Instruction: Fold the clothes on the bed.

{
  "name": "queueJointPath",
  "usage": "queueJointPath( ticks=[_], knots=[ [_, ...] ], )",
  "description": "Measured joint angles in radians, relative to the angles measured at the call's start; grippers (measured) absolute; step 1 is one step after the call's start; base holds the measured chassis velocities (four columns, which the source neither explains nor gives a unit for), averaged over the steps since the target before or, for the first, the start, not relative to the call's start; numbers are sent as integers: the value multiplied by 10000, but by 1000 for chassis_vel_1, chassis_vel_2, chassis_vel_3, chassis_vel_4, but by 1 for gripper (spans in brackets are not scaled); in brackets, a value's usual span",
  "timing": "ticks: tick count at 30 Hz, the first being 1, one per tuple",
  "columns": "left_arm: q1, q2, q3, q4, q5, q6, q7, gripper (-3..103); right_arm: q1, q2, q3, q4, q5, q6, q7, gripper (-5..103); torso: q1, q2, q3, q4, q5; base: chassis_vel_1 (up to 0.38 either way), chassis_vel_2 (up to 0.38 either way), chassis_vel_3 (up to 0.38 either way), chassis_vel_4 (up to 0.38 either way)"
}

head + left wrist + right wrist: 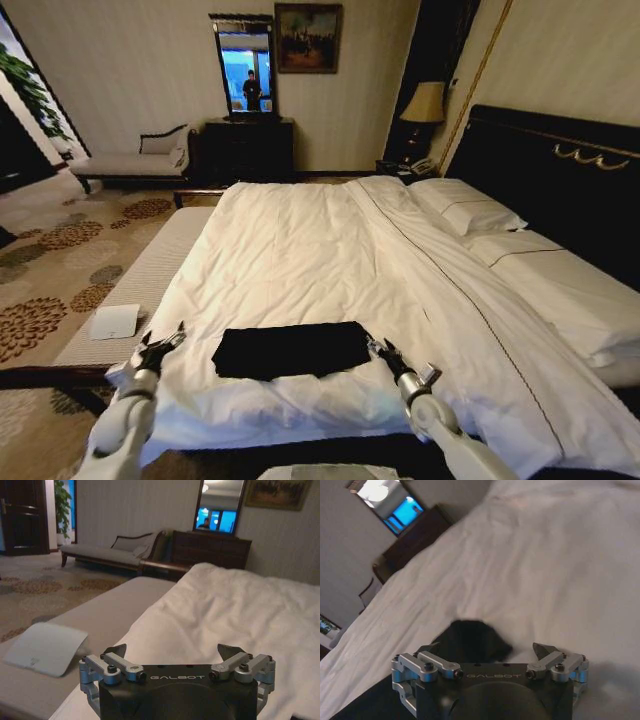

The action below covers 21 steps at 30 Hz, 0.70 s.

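The clothes [290,350], a black garment, lie as a flat, roughly rectangular shape near the front edge of the bed [300,240], on its white duvet. My left gripper [163,338] hovers open just off the garment's left end, by the bed's left edge. In its wrist view, the left gripper [172,650] holds nothing and faces bare white duvet [225,610]. My right gripper [381,347] is open at the garment's right end. The right wrist view shows the open right gripper [487,647] with the black fabric [470,640] just ahead of its fingers, which hold nothing.
A pale bench [150,270] runs along the bed's left side with a white sheet of paper [115,321] on it. Pillows [465,205] and a dark headboard [560,150] are at the right. A chaise [135,160] and a dresser [248,148] stand by the far wall.
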<state>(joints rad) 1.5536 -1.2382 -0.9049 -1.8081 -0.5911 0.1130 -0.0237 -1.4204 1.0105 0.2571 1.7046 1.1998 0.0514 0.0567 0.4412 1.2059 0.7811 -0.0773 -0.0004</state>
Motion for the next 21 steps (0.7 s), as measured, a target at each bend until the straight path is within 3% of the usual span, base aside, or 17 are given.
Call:
queueJointPath(
  ticks=[6, 20, 21],
  knots=[
    [553, -360, -229, -270, -62, -274, 104, 100, -232, 444, 14, 280, 399, -377, 332, 100, 0, 0, 0, 5, 2, 0, 0, 0, 0],
    [885, -754, -153, -1287, -110, -181, -29, 100, -67, 1388, -74, 259, 762, -605, 501, 102, 0, 0, 0, 2, 4, 0, 0, 0, 0],
    [896, -773, -132, -1344, -103, -162, -46, 100, -47, 1447, -74, 249, 769, -606, 510, 98, 0, 0, 0, 2, 4, 0, 0, 0, 0]
  ],
)
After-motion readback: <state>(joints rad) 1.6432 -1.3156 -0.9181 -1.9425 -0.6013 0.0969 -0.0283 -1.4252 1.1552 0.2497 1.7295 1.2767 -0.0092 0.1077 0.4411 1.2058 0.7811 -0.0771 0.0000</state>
